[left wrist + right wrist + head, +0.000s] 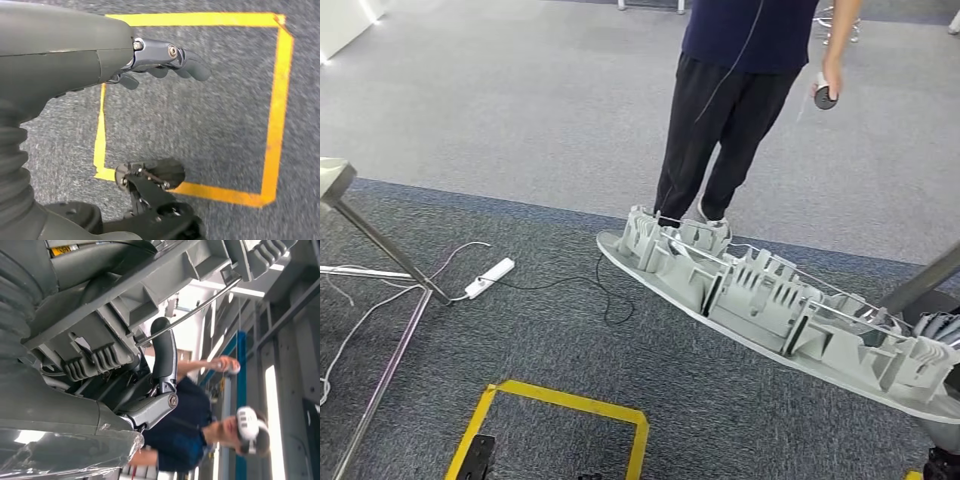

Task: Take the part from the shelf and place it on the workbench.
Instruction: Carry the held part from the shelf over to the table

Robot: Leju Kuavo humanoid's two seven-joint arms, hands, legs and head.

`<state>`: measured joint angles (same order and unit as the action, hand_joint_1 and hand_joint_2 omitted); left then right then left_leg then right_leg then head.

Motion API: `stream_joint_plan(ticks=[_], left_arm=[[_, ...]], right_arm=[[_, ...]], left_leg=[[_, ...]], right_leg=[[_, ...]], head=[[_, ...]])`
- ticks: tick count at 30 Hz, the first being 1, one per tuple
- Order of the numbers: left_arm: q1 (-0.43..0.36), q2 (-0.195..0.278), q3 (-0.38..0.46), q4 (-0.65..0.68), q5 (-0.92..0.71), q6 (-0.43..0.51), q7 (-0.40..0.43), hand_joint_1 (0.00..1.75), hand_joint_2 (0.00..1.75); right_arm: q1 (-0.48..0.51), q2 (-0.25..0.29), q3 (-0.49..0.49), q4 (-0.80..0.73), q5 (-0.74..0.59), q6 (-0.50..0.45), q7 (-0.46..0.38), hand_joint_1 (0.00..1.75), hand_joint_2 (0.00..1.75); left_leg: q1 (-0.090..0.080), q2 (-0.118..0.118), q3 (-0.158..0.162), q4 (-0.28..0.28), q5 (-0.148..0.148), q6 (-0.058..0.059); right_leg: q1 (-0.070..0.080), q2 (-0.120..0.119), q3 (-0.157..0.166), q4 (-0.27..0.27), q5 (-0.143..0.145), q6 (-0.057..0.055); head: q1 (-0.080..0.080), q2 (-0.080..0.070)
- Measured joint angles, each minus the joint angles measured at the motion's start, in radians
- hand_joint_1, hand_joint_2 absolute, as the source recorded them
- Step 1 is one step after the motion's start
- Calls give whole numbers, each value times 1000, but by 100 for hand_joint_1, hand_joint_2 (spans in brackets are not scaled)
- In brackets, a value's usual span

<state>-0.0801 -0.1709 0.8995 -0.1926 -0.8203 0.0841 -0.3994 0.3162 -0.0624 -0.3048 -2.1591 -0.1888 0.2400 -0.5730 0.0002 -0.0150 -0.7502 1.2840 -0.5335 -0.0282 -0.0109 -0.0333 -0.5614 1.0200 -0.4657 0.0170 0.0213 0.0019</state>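
**Part carried at right hand, long axis running out to the left**

Left side first. Metal frame legs (376,240) stand at the far left edge of the head view, with a white power strip (490,277) and its cables on the grey carpet (546,330) beside them. Whether this frame belongs to the bench cannot be told; only a corner of a table-like top is visible on it. A square of yellow tape (569,403) marks the floor near the robot's feet.

Left hand (166,60): hangs over the taped square in the left wrist view, fingers loosely extended and slightly apart, holding nothing. It is well apart from the part.

Centre. A person (731,100) in dark clothes stands on the carpet beyond the part, with a small controller (824,95) in one hand.

Part (773,305): a long grey ribbed plastic moulding with a thin wire rod along it. It is off the shelf and in the air, tilted, its far end near the person's feet and its near end at the lower right edge of the head view.

Right hand (158,385): in the right wrist view its fingers curl around the part's ribbed underside, one dark finger (165,347) hooked up beside the wire rod. It grips the part at the right end only.

Judgement: transport step, placement not yet done. The long axis runs from the right hand diagonally leftward and away, so most of the length is cantilevered. Any turn toward the bench sweeps the free end widely; the person stands close to that arc. The left hand is free to support the far end, but is nowhere near it now.
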Motion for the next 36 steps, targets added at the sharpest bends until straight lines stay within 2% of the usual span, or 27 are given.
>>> stream_joint_plan(ticks=[1, 2, 4, 5, 6, 8, 9, 10, 12, 13, 14, 15, 16, 17, 19, 21, 23, 24, 26, 27, 28, 29, 30, 31, 32, 34, 36], left_arm=[[0, 1, 0, 0, -2, 0, 0, 0, 175], [0, 3, 0, 0, -4, 1, 0, 0, 175], [-4, 5, 0, 0, -8, 3, 0, 0, 175], [-6, 5, 0, 0, -10, 4, 0, 0, 175], [-7, 5, 0, 0, -12, 4, 0, 0, 175], [-5, 6, 0, 0, -16, 7, 0, 0, 175], [-2, 6, 0, 0, -17, 8, 1, 0, 175], [-1, 6, 1, 0, -18, 8, 3, 0, 175], [0, 4, 1, 0, -21, 9, 6, 0, 175], [1, 3, 1, 0, -23, 9, 7, 0, 175], [2, 2, 1, 0, -26, 9, 8, 0, 175], [4, 2, 1, 0, -27, 9, 8, 0, 175], [7, 1, 1, 0, -28, 9, 9, 0, 175], [8, 1, 1, 0, -29, 9, 9, 0, 175], [8, 0, 1, 0, -30, 9, 10, 0, 175], [8, 1, 1, 0, -30, 9, 10, 0, 175], [11, 2, 1, 0, -30, 9, 10, 0, 175], [13, 2, 1, 0, -29, 9, 10, 0, 175], [11, 3, 1, 0, -29, 9, 10, 0, 175], [9, 2, 1, 0, -30, 8, 10, 0, 175], [7, 1, 1, 0, -30, 8, 10, 0, 175], [6, 1, 1, 0, -30, 8, 10, 0, 175], [6, 0, 1, 0, -30, 8, 9, 0, 175], [7, 0, 1, 0, -30, 8, 9, 0, 175], [6, 0, 1, 0, -30, 8, 9, 0, 175], [4, 0, 1, 0, -30, 7, 9, 0, 175], [3, 0, 1, 0, -30, 7, 8, 0, 175]], right_arm=[[-1, 1, 1, 1, 0, 1, 0, 175, 175], [-3, 1, 2, 2, 0, 1, 0, 175, 175], [-5, 2, 4, 2, 1, 1, 0, 175, 175], [-6, 2, 5, 3, 2, 1, 0, 175, 175], [-8, 2, 6, 3, 3, 0, 0, 175, 175], [-11, 2, 10, 4, 6, -1, 0, 175, 175], [-12, 2, 12, 4, 7, -2, 0, 175, 175], [-12, 2, 13, 4, 7, -3, -1, 175, 175], [-8, 3, 14, 4, 8, -5, -3, 175, 175], [-6, 3, 15, 4, 8, -6, -3, 175, 175], [-3, 3, 15, 4, 8, -7, -3, 175, 175], [-1, 4, 16, 4, 8, -7, -4, 175, 175], [0, 4, 16, 4, 8, -7, -4, 175, 175], [1, 4, 16, 4, 8, -7, -4, 175, 175], [1, 4, 17, 4, 8, -7, -4, 175, 175], [0, 4, 17, 4, 8, -8, -5, 175, 175], [-1, 5, 18, 4, 10, -9, -5, 175, 175], [-2, 5, 18, 4, 10, -9, -4, 175, 175], [-1, 5, 19, 4, 11, -10, -5, 175, 175], [-1, 5, 19, 4, 11, -10, -5, 175, 175], [-1, 5, 19, 4, 11, -10, -5, 175, 175], [0, 5, 19, 4, 11, -10, -5, 175, 175], [-1, 5, 19, 4, 11, -10, -5, 175, 175], [-1, 5, 19, 4, 11, -10, -5, 175, 175], [-2, 5, 19, 4, 11, -10, -5, 175, 175], [-3, 5, 19, 4, 12, -9, -5, 175, 175], [-3, 5, 19, 4, 12, -9, -5, 175, 175]], left_leg=[[0, 4, 16, -27, 22, 0], [-1, 16, 50, -86, 54, 2], [-8, 67, 125, -221, 101, 10], [-11, 85, 145, -261, 110, 16], [-14, 93, 152, -279, 109, 22], [-14, 68, 149, -284, 111, 35], [-11, 56, 150, -286, 113, 41], [-8, 44, 151, -289, 115, 47], [-4, 22, 151, -290, 118, 55], [-3, 9, 151, -290, 118, 57], [-3, -4, 151, -290, 118, 58], [-3, -17, 151, -290, 118, 58], [-2, -31, 153, -289, 119, 57], [-1, -45, 154, -289, 119, 56], [0, -71, 155, -285, 119, 48], [1, -94, 147, -284, 124, 34], [4, -113, 138, -286, 131, 22], [4, -107, 134, -282, 128, 16], [1, -61, 106, -224, 89, 8], [-1, -30, 79, -165, 56, 5], [0, -12, 46, -96, 22, 3], [0, -4, 20, -37, 0, 1], [0, 0, 6, -4, -7, 1], [0, 2, 11, -10, 6, 2], [-1, 7, 36, -51, 34, 5], [-5, 40, 108, -177, 94, 14], [-9, 68, 145, -241, 117, 19]], right_leg=[[0, -13, 1, 0, 0, 0], [0, -25, 3, 0, -1, 1], [5, -46, 7, 2, -6, 8], [9, -56, 8, 3, -9, 12], [12, -66, 9, 3, -11, 16], [12, -83, 12, 1, -15, 26], [10, -73, 10, 8, -23, 32], [8, -52, 1, 33, -40, 37], [5, 5, -48, 144, -98, 44], [5, 19, -82, 213, -127, 45], [5, 26, -110, 267, -144, 46], [4, 29, -125, 289, -142, 46], [3, 31, -120, 270, -120, 46], [1, 37, -97, 216, -83, 46], [-8, 79, -34, 77, -22, 48], [-13, 109, -1, 10, -6, 43], [-10, 95, 1, 8, -6, 31], [-9, 84, 1, 7, -4, 25], [-10, 58, 2, 3, -1, 10], [-8, 45, 2, 3, -2, 5], [-6, 31, 1, 3, -2, 2], [-4, 17, 1, 3, -3, 0], [-3, 4, 1, 3, -3, -1], [-2, -9, 1, 3, -4, -1], [-1, -21, 3, 3, -5, -1], [1, -41, 7, 3, -7, 2], [2, -49, 10, 3, -9, 4]], head=[[0, 0], [0, 0], [-1, 0], [0, 0], [0, 0], [2, 0], [3, 0], [4, 0], [11, 0], [14, 0], [16, 0], [17, 0], [17, 0], [17, 0], [17, 0], [17, 0], [16, 0], [15, 0], [8, 0], [5, 0], [2, 0], [3, 0], [2, 0], [2, 0], [2, 0], [2, 0], [2, 0]])
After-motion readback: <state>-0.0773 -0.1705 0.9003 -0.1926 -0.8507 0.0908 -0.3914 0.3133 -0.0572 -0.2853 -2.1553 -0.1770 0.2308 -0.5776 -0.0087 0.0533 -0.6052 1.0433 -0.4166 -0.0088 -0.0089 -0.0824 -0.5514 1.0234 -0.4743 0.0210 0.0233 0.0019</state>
